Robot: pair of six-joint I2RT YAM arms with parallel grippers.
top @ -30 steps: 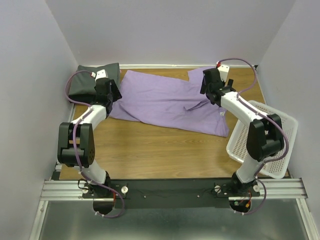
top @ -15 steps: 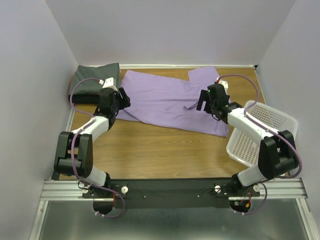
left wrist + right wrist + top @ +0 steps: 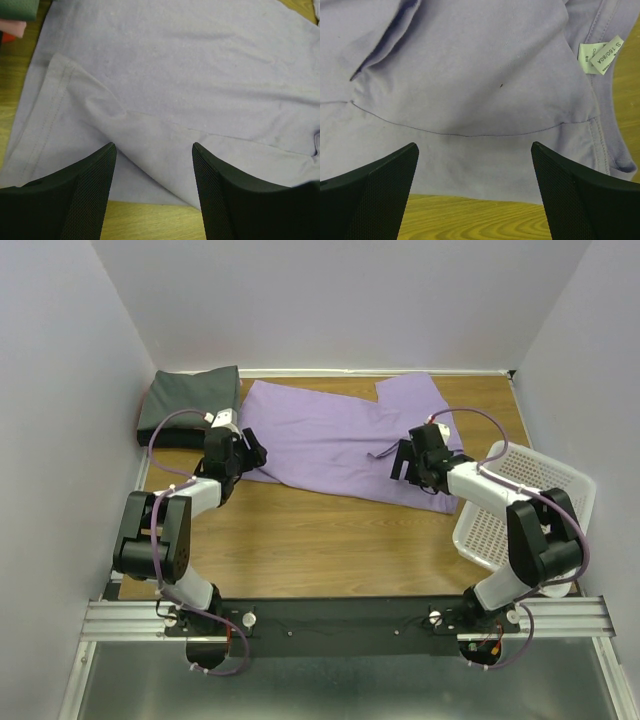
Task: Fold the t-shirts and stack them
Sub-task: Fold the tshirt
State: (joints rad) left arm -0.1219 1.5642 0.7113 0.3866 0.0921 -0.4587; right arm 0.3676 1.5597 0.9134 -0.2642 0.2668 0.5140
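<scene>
Wooden table (image 3: 320,540) under a spread lavender t-shirt (image 3: 330,440), folded dark grey t-shirt (image 3: 190,400), white mesh basket (image 3: 575,485).

A white plastic mesh basket (image 3: 545,468) sits at four o'clock on the brown wooden table (image 3: 320,540), at its right edge

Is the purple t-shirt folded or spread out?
Mostly spread: the purple t-shirt lies wide across the table, only a strip along its near edge doubled over.
</scene>
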